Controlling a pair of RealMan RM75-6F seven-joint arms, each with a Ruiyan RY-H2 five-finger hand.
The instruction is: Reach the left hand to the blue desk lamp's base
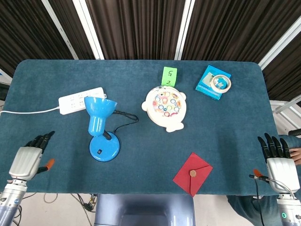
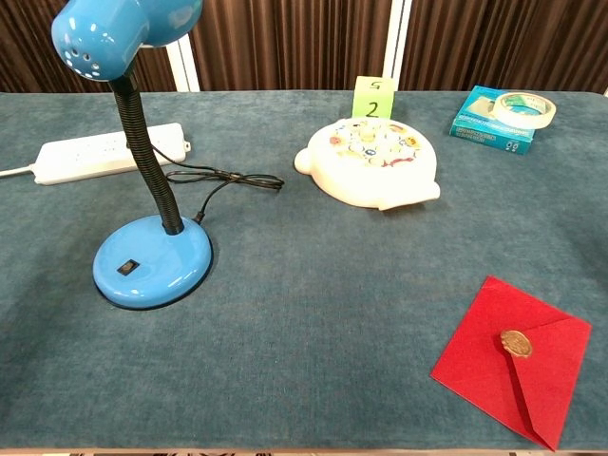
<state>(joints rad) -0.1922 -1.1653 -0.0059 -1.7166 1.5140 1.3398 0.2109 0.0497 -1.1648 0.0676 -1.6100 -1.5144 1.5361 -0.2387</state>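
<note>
Left hand (image 1: 29,158) empty, lamp base (image 1: 104,148) well right

Power strip: my far left, a white strip (image 1: 81,100) lying flat.
Fishing toy: a white round game (image 1: 165,106) at mid-table, green card (image 1: 169,76) just behind it.
Tape: a roll (image 1: 220,83) atop a blue box (image 1: 208,87), far right.
Envelope: red (image 1: 192,173), near edge.

Left hand (image 1: 29,158) and right hand (image 1: 277,160) hover empty, fingers extended.

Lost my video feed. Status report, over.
Left robot hand open, clear of lamp base. Right robot hand open at table edge. Nothing between left hand and base.
</note>
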